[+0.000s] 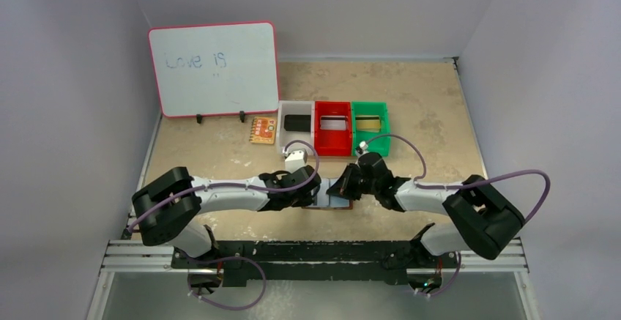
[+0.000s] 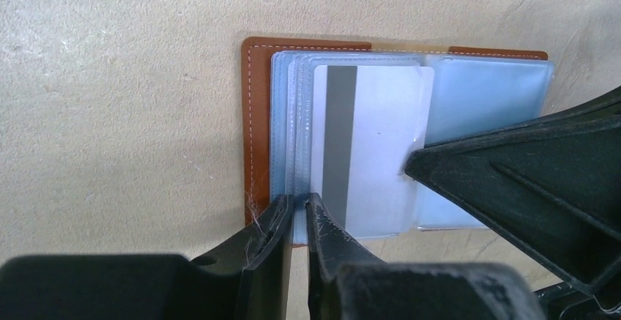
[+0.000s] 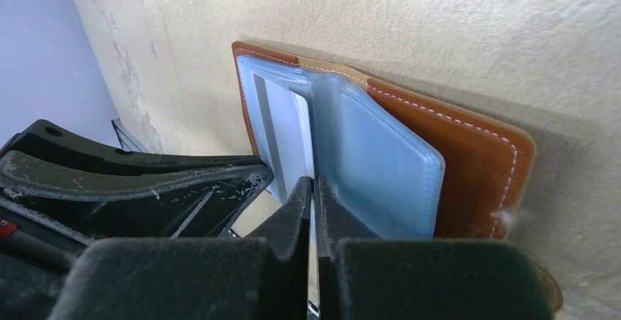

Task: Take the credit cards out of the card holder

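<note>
Your right claw [image 3: 313,192] is pinching the white card [image 3: 290,131] by its edge inside the open holder [image 3: 469,166] lying on the bench [image 3: 439,27].

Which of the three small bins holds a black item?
The white bin, leftmost of the three. The red bin holds a pale item, the green bin a golden one.

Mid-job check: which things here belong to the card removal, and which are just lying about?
Job: card holder, white striped card, left gripper, right gripper.
Lying about: whiteboard, orange patterned card, white bin, red bin, green bin.
</note>
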{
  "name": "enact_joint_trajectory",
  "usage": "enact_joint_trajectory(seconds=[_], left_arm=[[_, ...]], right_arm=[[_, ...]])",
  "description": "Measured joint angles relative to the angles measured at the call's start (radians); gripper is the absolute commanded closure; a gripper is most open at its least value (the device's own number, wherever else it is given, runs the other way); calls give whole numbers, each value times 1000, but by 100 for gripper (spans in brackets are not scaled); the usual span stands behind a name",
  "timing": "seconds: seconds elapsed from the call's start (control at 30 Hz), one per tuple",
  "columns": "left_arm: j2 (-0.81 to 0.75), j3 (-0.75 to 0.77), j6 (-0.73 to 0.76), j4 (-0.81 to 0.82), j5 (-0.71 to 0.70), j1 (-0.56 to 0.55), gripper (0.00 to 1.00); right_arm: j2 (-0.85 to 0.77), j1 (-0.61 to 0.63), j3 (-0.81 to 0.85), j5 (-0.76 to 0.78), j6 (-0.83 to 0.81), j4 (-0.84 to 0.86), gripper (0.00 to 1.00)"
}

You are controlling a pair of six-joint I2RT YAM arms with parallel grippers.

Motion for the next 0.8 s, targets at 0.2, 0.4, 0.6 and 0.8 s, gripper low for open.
enact_joint_trajectory(seconds=[0.2, 0.4, 0.6, 0.8], left_arm=[[6, 4, -8, 0, -8, 0, 89], [17, 14, -10, 0, -14, 0, 88], [13, 15, -13, 3, -14, 0, 78], [-40, 17, -2, -10, -14, 0, 71]], right_arm=[[-34, -38, -23, -31, -24, -2, 99], [-34, -59, -25, -49, -48, -5, 99], [-32, -71, -51, -66, -45, 20, 99], [33, -72, -51, -100, -42, 68, 99]])
